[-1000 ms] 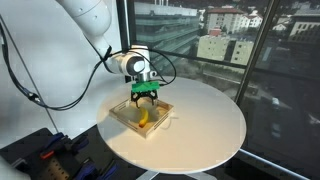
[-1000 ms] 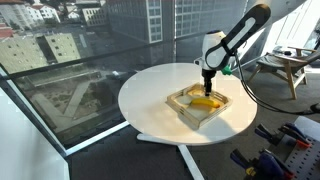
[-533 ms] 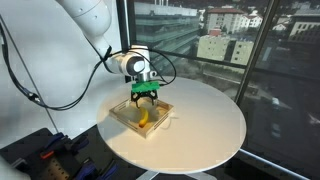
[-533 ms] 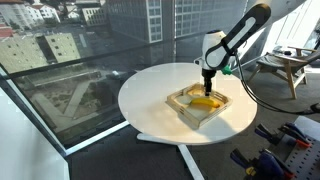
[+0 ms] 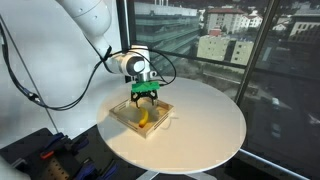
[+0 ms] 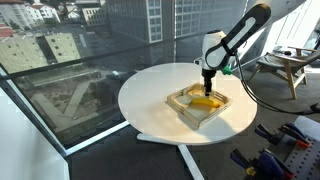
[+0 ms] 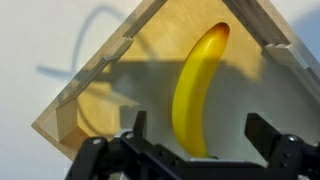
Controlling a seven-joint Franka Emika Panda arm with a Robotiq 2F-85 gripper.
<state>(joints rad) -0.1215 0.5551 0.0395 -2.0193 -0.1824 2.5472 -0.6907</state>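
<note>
One yellow banana [image 7: 195, 90] lies on the floor of the shallow wooden tray [image 7: 95, 70], pointing toward the tray's far corner. We see our claw [image 7: 200, 135] poised just above the tray, its fingers spread wide on either side of the banana, gripping nothing. The tray sits on the round white surface [image 5: 205, 115].
</note>
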